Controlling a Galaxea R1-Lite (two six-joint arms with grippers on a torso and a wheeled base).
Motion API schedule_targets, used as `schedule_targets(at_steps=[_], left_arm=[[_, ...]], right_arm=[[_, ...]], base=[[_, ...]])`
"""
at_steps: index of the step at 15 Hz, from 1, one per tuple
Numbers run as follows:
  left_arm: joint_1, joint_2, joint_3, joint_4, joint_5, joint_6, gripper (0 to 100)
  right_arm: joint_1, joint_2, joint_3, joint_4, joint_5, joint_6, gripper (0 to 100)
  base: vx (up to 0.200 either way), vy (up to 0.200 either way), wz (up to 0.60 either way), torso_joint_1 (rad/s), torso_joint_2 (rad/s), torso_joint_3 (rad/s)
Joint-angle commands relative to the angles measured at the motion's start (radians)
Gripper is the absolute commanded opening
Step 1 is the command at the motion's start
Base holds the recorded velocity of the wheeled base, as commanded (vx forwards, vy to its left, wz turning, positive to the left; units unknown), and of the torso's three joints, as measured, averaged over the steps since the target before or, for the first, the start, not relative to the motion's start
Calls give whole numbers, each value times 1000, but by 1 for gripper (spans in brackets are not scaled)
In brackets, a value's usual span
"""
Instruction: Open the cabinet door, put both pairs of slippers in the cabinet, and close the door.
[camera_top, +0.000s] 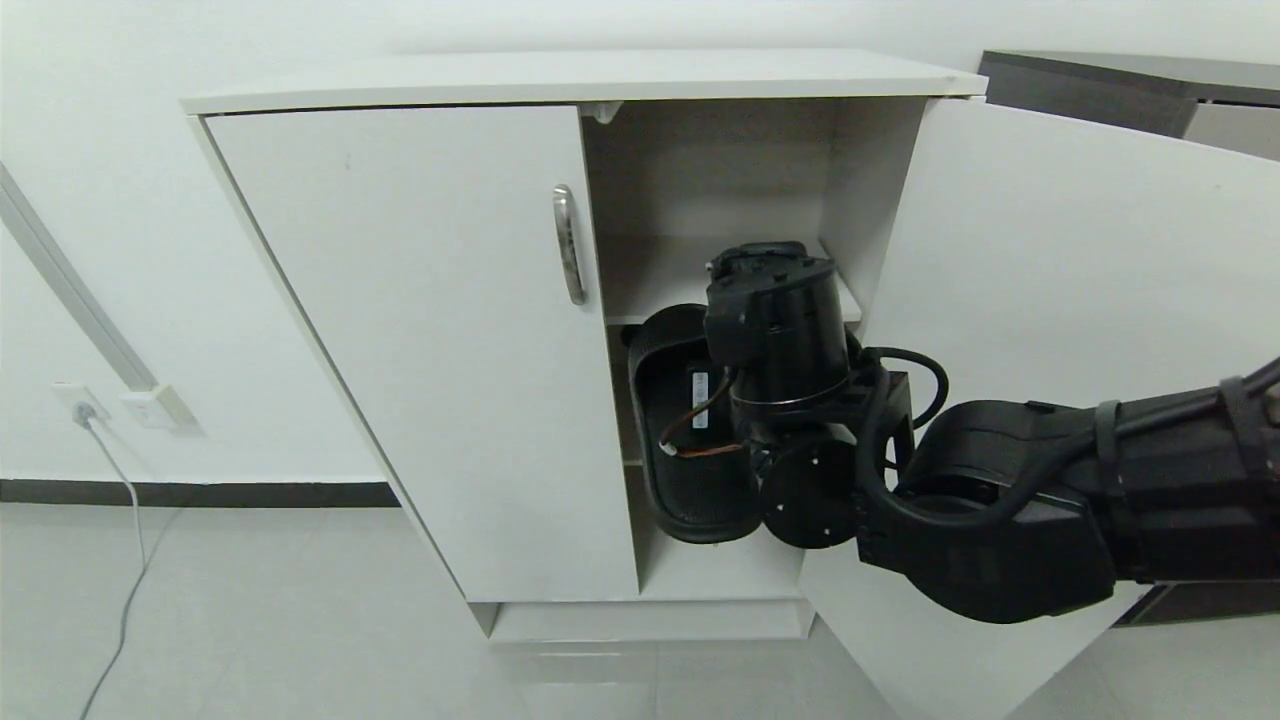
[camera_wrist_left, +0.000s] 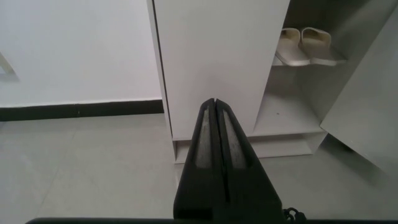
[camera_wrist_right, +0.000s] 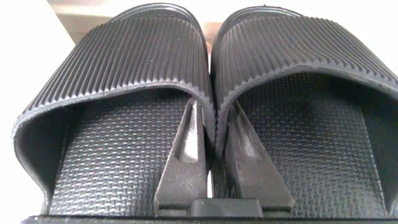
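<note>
- Step in hand, as I read it: placing the second pair. The black slippers (camera_top: 683, 430) hang in the right end effector (camera_wrist_right: 213, 111), at the cabinet (camera_top: 580, 75) opening, above the shelf (camera_top: 650, 285) with the beige pair.
- Right end effector: fingers (camera_wrist_right: 186, 155) nearly together, pinching the two touching inner side walls of the black slippers so they go as one bundle. Soles lie roughly flat, not on edge.
- Beige slippers (camera_wrist_left: 308, 45) already sit side by side on the shelf, so that pair looks done.
- Left end effector (camera_wrist_left: 213, 109): fingers pressed together, nothing held, parked low in front of the closed left door (camera_top: 400, 330).
- Right door (camera_top: 1050, 250) is swung wide, close beside the right forearm.
- To do it well: push deeper before letting go, since the heels look close to the front edge and could block the door.
- Set the pair down level so the soles meet the shelf, then open.
- Keep the wrist above the shelf edge so the beige pair isn't knocked.
- Pull straight out, fingers clear of the straps, or a slipper drags back out.
- Door is not yet closed; the forearm must clear it first.
</note>
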Motion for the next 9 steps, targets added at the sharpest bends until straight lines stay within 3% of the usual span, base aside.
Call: schedule_targets(at_steps=[1,5,9], left_arm=[[0,1,0,0,0,-1,0],[0,1,0,0,0,-3,0],[0,1,0,0,0,-1,0]], right_arm=[[-5,0,-6,-3,1,-10,0],[-9,-4,-2,-10,1,-18,0],[-7,-10,3,-12,1,-18,0]], base=[[0,0,0,0,0,0],[0,0,0,0,0,0],[200,0,0,-7,2,6]])
